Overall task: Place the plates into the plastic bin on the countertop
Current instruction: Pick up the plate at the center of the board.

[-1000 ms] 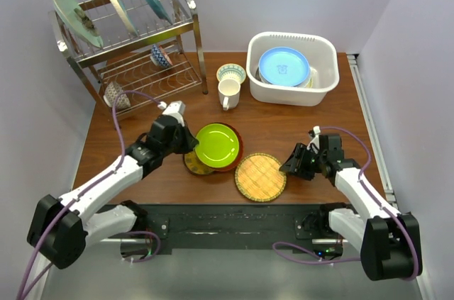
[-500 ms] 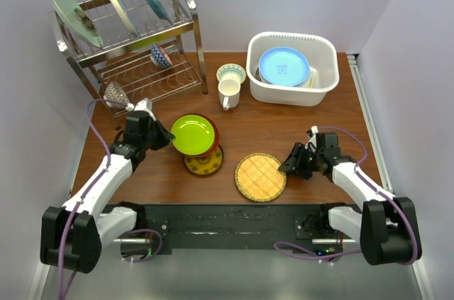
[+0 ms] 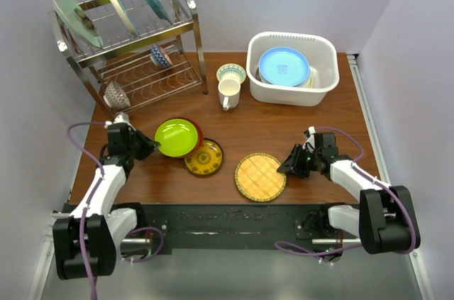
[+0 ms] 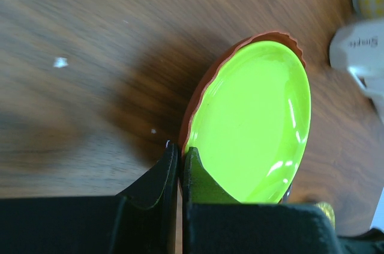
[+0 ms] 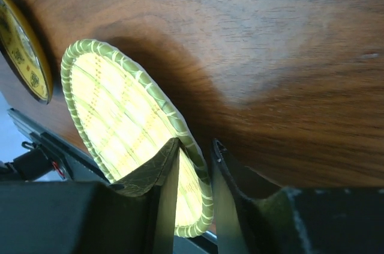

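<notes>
Reddish-brown wood-grain countertop (image 3: 269, 126), seen from above between pale violet walls. At rear right stood the plastic bin (image 3: 291, 91), a white tub holding a blue-rimmed plate (image 3: 284, 66) on top of other plates, of which only slivers showed. At rear left stood a wire dish rack (image 3: 152, 80) with three plates on edge along its top tier and small bowls below. A white mug (image 3: 228, 92) and a patterned bowl (image 3: 231, 72) sat between rack and bin.

Three plate positions lay near the front edge. The lime green plate (image 3: 176, 137) rested on the red-orange plate (image 3: 199, 132), whose scalloped rim showed along one side. The yellow patterned plate (image 3: 204, 160) lay just beside them, partly under that stack. The yellow woven plate (image 3: 259, 176) lay apart to the right.

The left gripper (image 3: 147, 147) met the green plate's left rim. In the wrist view its fingers (image 4: 156, 176) were drawn to a thin slit, pinching the rim of the lime green plate (image 4: 252, 128).

The right gripper (image 3: 289, 167) sat at the woven plate's right edge. Its fingers (image 5: 157, 173) straddled the rim of the yellow woven plate (image 5: 120, 110), narrowly apart. Whether they actually pressed on the rim could not be told from this angle.
</notes>
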`<state>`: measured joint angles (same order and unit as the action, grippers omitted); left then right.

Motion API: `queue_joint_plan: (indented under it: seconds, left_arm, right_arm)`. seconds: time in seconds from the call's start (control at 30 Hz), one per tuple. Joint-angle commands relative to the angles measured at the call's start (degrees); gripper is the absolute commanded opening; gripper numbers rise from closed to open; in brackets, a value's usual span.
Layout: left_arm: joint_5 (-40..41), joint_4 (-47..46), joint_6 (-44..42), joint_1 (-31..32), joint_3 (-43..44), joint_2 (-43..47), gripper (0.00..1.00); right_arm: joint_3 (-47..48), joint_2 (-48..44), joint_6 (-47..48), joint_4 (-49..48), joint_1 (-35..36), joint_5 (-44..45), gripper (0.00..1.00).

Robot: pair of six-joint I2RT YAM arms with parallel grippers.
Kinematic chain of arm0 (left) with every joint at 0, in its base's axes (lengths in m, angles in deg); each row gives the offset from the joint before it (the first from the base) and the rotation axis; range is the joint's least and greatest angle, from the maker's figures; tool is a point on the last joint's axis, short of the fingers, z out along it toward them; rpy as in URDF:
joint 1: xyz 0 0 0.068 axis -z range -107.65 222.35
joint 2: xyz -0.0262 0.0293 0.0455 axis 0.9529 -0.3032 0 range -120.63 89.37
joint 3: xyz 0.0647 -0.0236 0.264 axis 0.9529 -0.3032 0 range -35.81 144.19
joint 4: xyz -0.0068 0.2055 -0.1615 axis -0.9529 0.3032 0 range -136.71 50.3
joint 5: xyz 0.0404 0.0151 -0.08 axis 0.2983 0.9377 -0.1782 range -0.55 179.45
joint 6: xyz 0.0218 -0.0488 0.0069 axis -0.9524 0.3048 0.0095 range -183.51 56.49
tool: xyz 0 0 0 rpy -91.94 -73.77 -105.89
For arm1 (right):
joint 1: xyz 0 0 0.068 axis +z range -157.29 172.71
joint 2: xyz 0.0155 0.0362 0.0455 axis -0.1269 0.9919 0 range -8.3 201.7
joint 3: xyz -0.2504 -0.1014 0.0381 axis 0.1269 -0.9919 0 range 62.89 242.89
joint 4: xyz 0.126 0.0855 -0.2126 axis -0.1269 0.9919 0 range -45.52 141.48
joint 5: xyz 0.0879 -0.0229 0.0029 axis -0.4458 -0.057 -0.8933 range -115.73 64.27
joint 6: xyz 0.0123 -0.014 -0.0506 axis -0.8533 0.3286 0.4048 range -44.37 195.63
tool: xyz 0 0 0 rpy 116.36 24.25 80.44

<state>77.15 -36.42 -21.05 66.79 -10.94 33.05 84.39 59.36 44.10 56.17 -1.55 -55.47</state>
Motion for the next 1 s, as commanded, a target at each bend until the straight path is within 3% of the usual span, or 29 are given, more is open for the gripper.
queue_joint_plan:
  seconds: [0.0, 0.2, 0.6, 0.97]
  left_arm:
    - [-3.78, -3.08, -0.09, -5.77, -0.78, 2.52, 0.0]
    - [-6.6, -2.37, -1.67, -12.1, -1.57, 1.56, 0.0]
    - [-11.17, -6.41, -0.97, -15.53, -6.4, -0.55, 0.0]
    - [-7.04, -5.89, 0.26, -15.44, -8.34, 2.17, 0.0]
  right_arm:
    - [-0.58, 1.25, 0.5, -2.27, 0.41, -1.2, 0.19]
    - [-0.75, 1.34, 0.77, -2.89, 0.41, -1.73, 0.0]
    - [3.72, -6.57, -0.2, 1.15, 0.33, -0.15, 0.0]
    - [8.21, -10.26, -3.8, 0.71, 0.33, -1.64, 0.0]
